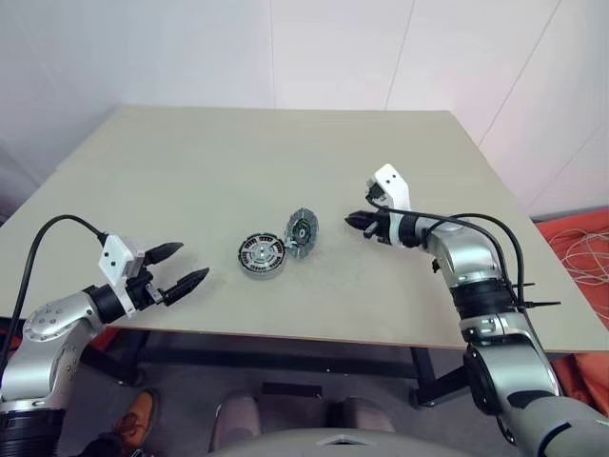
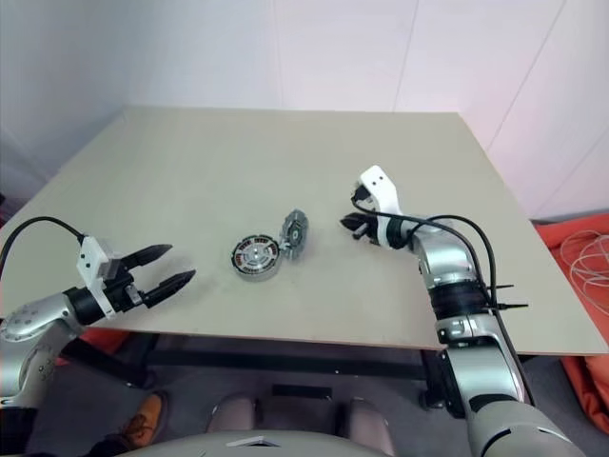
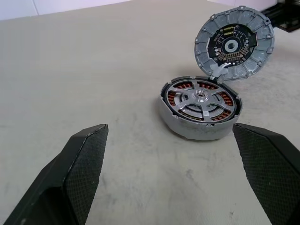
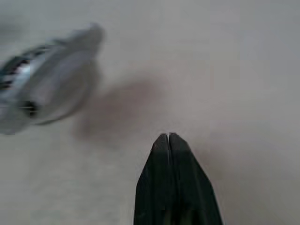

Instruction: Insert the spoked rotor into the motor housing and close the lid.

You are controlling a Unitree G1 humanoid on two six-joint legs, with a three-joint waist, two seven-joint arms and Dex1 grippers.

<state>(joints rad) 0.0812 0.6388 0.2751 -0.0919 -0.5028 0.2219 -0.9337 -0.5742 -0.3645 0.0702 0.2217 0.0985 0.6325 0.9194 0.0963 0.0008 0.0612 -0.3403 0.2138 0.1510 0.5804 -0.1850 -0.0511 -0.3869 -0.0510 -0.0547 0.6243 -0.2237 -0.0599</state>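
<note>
The motor housing [image 3: 185, 127] lies flat near the middle of the table. The spoked rotor [image 3: 201, 96] sits inside it, with copper windings showing between its silver spokes. The lid [image 3: 234, 44] stands tilted up at the housing's far edge, its dark inner face with green and white bits turned toward the housing. My left gripper [image 1: 176, 268] hovers open near the table's front left and points at the housing, nothing between its fingers [image 3: 84, 164]. My right gripper [image 1: 352, 220] is shut and empty, just right of the lid [image 1: 302, 231] and apart from it.
The beige table [image 1: 285, 143] ends just in front of my left gripper and to the right of my right arm. An orange object with a white cable [image 1: 580, 248] lies on the floor at the right. White walls stand behind the table.
</note>
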